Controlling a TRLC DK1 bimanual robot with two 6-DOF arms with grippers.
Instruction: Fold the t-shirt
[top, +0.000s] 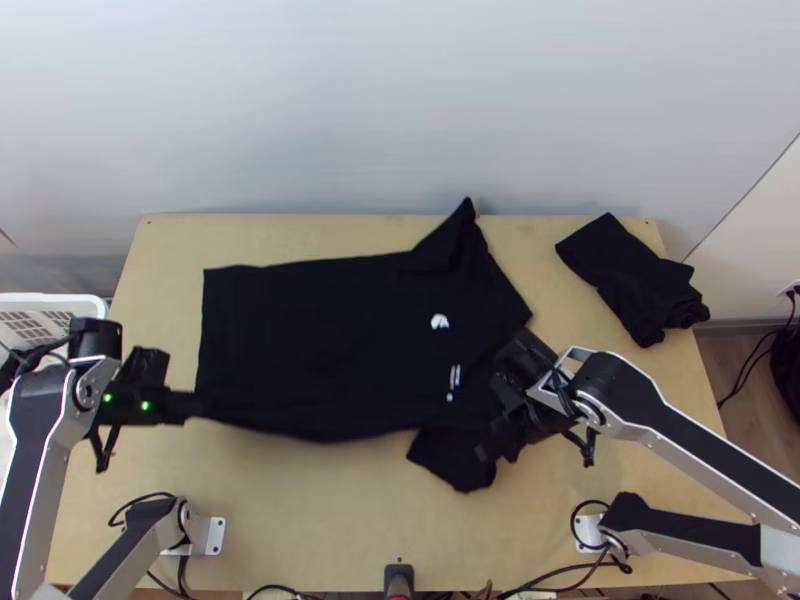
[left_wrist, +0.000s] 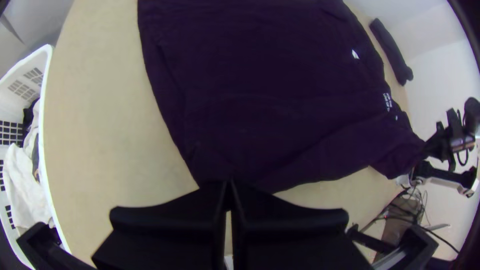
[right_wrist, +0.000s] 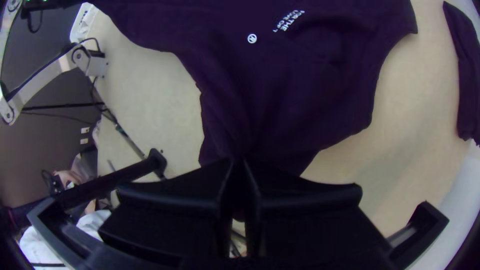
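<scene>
A black t-shirt (top: 310, 340) lies spread on the table, hem toward the left, collar end toward the right, small white prints on its chest. My left gripper (top: 192, 404) is at the near corner of the hem; in the left wrist view that gripper (left_wrist: 228, 185) is shut on the shirt (left_wrist: 260, 95). At the near sleeve and shoulder is my right gripper (top: 492, 440). The right wrist view has the same gripper (right_wrist: 241, 165) shut on the cloth, with creases in the shirt (right_wrist: 300, 90) running to its fingertips. The far sleeve points toward the back edge.
A folded black garment (top: 630, 275) lies at the table's back right. A white basket (left_wrist: 44, 125) holding clothes stands beyond the table's left edge. Bare wood (top: 330, 510) shows along the near side, between the two arms' bases.
</scene>
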